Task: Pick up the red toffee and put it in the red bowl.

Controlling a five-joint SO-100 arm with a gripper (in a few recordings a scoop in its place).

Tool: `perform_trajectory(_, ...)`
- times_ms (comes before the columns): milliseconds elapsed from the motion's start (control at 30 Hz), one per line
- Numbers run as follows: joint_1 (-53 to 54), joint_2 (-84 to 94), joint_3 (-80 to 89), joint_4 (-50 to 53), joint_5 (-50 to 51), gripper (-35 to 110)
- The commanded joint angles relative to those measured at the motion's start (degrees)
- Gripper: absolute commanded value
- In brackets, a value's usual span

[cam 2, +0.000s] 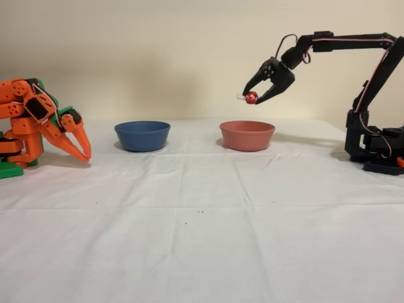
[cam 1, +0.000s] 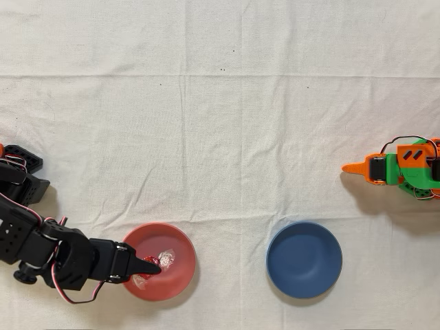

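the cloth-covered bench (cam 2: 202,221) carries the red bowl (cam 2: 247,135), with a blue bowl (cam 2: 142,135) well apart. above the red bowl the black arm's hand (cam 2: 252,98) pinches the red toffee (cam 2: 251,97), likely poised there to drop it in.

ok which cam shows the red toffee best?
The fixed view: the red toffee hangs clear against the plain wall, pinched in the tool above the red bowl. In the overhead view the toffee blends into the bowl's red and the tool partly covers it.
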Motion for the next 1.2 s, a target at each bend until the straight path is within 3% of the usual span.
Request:
perform_trajectory(0, 0.44, -0.44, 0.53, -3.08, -1.67, 10)
perform_trajectory(633, 1.14, -6.06, 2.99, -9.49, -3.16, 11)
perform_trajectory(1167, 2.55, -5.89, 3.69, -11.43, -0.18, 35)
